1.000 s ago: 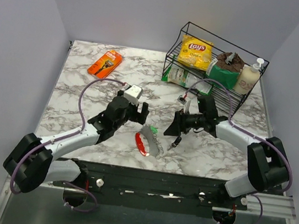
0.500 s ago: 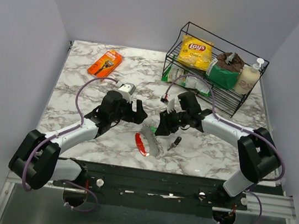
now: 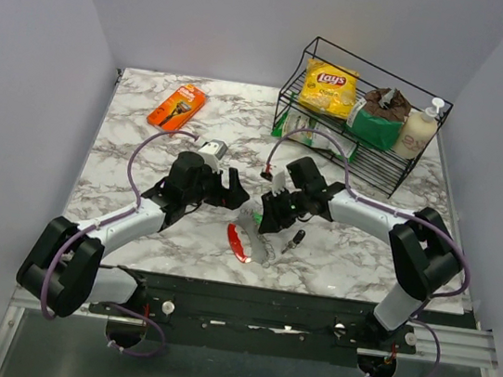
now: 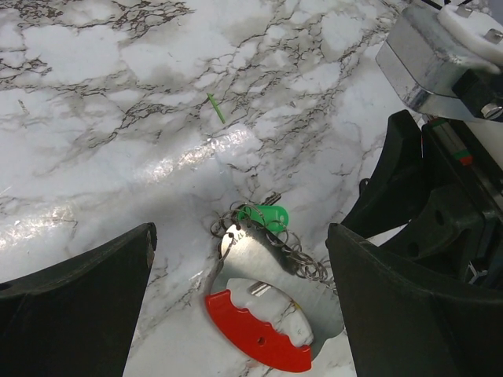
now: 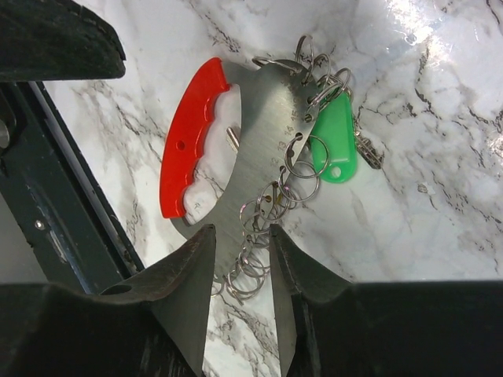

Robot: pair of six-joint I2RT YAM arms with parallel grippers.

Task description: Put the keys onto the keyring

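Keyring (image 5: 267, 141) lies flat, right tool (image 5: 240, 239) straddling its ring-hung edge.

The keyring (image 3: 259, 235) lies flat on the marble table (image 3: 146, 136), toward the 6 o'clock edge. It is a grey metal D-shaped plate with one curved red side (image 5: 187, 141); in the top view the red side faces 7 o'clock. Small split rings (image 5: 302, 169) line its grey outer edge. A green-headed key (image 5: 334, 149) rests at its 12 o'clock end. A separate small dark key (image 3: 294, 242) lies at its 3 o'clock, apart.
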